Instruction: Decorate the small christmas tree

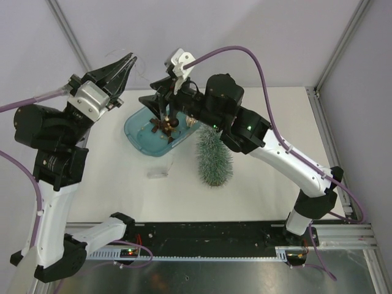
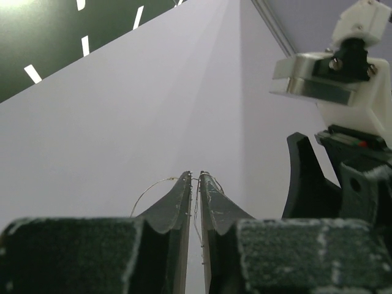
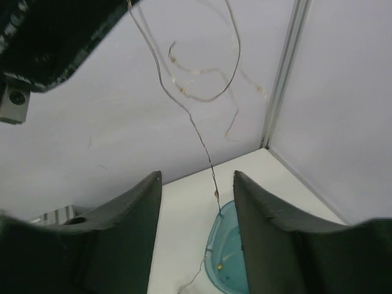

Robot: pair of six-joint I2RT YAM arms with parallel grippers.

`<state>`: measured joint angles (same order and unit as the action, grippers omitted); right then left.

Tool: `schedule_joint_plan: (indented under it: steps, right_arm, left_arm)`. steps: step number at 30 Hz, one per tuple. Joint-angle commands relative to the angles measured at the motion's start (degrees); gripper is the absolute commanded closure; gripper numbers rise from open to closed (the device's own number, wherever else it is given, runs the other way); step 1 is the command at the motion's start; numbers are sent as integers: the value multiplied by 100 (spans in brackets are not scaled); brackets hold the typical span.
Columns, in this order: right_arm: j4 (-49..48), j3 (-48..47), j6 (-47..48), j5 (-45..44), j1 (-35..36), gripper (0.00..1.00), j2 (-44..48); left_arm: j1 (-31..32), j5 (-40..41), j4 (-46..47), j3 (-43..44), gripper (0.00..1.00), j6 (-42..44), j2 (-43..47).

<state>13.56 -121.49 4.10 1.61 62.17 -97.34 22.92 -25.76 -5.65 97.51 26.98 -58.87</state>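
The small christmas tree (image 1: 214, 157) stands upright on the table, right of the teal tub (image 1: 139, 136). My left gripper (image 1: 127, 64) is raised above the tub's far left and is shut on a thin wire light string (image 2: 149, 186). In the left wrist view its tips (image 2: 196, 177) pinch the wire. The string (image 3: 203, 97) hangs in loops from the left gripper (image 3: 55, 37) down past the tub (image 3: 228, 257). My right gripper (image 1: 160, 111) hovers over the tub, open (image 3: 197, 179), with the wire passing between its jaws untouched.
The tub holds a brown star ornament (image 1: 162, 126), a dark bauble (image 1: 174, 125) and a gold bauble (image 1: 193, 123). A small clear box (image 1: 157, 173) lies on the table in front of the tub. The enclosure's walls and corner post (image 3: 283, 73) stand close behind.
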Motion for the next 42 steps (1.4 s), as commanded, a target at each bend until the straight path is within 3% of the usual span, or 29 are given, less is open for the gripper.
schedule_joint_plan:
  steps: [1,3,7,15,16,17,20,22,31,42]
  right_arm:
    - [150,-488,180,7,-33,57,-49]
    - [205,-511,157,-13,-81,76,-55]
    - [257,-516,113,5,-159,96,-48]
    - [362,-430,113,115,-259,100,43]
    - [355,-407,111,126,-276,100,55]
    - [348,-391,88,150,-289,100,60]
    - [296,-420,-13,232,-409,100,41]
    - [287,-503,-117,307,-527,100,-35]
    - [243,-925,-380,735,-1165,100,-513]
    - [-36,-1021,-705,1088,-1725,100,-912]
  left_arm:
    - [46,-3,43,-178,84,160,133]
    - [48,59,46,-243,84,183,155]
    - [47,239,46,-311,84,238,175]
    - [47,365,46,-315,81,356,178]
    - [46,381,51,-322,76,367,176]
    - [46,393,49,-335,64,373,175]
    - [46,523,43,-356,16,363,170]
    - [46,654,41,-376,4,348,169]
    - [46,1047,46,-1197,0,201,761]
    - [51,1254,-120,-2919,0,-913,1784]
